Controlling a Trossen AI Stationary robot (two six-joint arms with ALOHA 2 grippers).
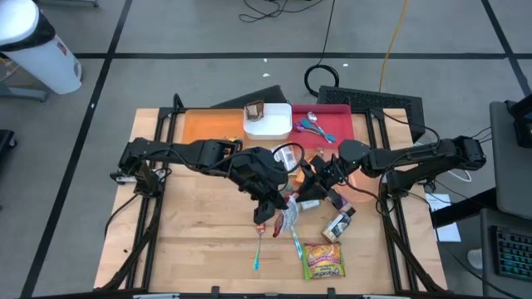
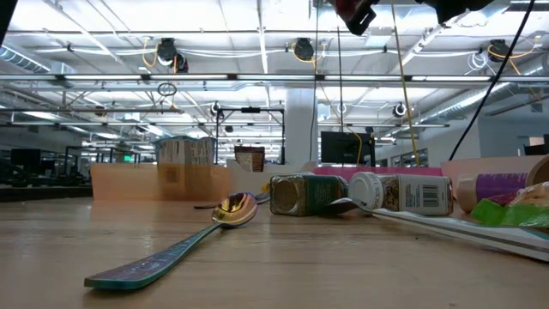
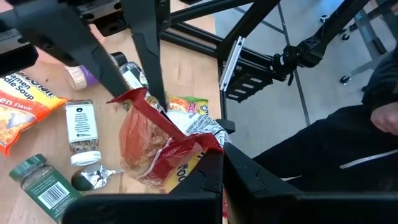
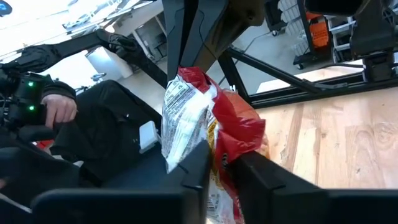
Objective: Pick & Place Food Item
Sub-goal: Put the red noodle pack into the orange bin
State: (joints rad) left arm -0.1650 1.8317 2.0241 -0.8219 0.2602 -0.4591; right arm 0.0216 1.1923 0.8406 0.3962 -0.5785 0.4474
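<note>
Red snack bag hangs in the air over mid-bench, pinched from both ends. Left gripper jaws are clenched on one crumpled end; right gripper jaws are clamped on the opposite end, w/ the bag's white printed side showing. Both arms meet above the wooden bench. Below lie a teal-handled spoon, two spice jars on their sides, and a noodle soup packet near the front edge.
</note>
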